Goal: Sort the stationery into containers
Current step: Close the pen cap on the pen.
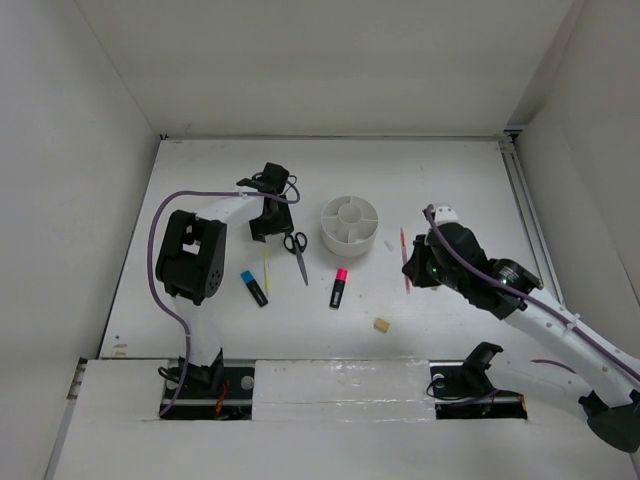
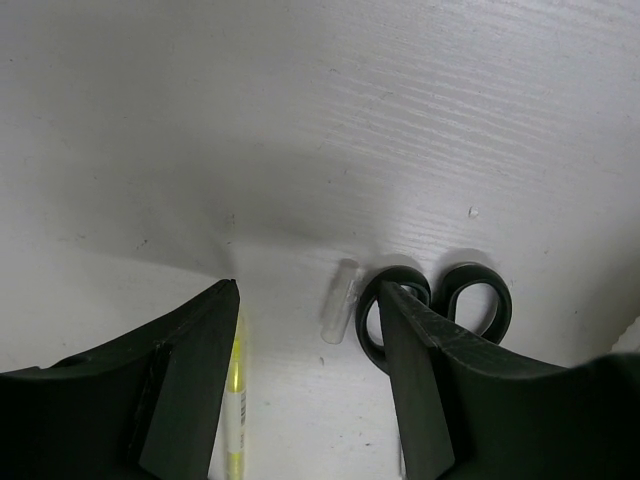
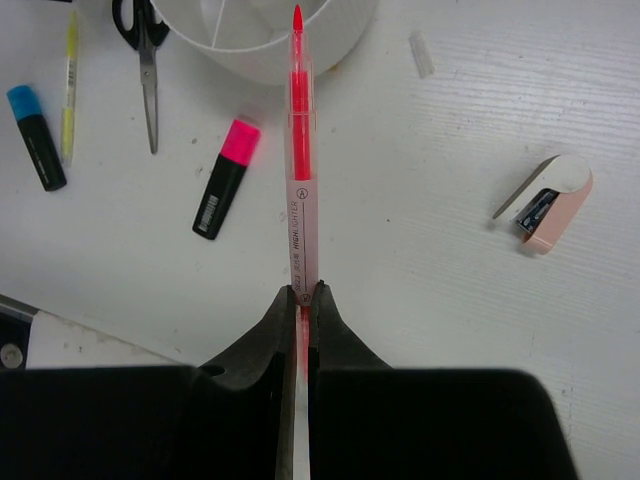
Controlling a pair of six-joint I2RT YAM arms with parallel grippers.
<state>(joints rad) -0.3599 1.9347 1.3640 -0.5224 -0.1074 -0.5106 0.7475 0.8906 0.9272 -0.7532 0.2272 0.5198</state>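
Note:
The round white organiser (image 1: 350, 226) stands mid-table, its compartments empty as far as I can see. My right gripper (image 3: 302, 292) is shut on a thin red pen (image 3: 300, 150), whose tip points at the organiser's near wall (image 3: 270, 45); in the top view the red pen (image 1: 405, 260) is right of the organiser. My left gripper (image 2: 307, 290) is open and low over the table, with the yellow pen (image 2: 235, 400) by its left finger and the black scissors' handles (image 2: 470, 300) by its right finger. A clear cap (image 2: 338, 300) lies between the fingers.
A blue-capped highlighter (image 1: 254, 288), a pink-capped highlighter (image 1: 339, 288) and a tan eraser (image 1: 381, 324) lie near the front. A pink and white eraser-like piece (image 3: 548, 205) lies right of the red pen. White walls enclose the table.

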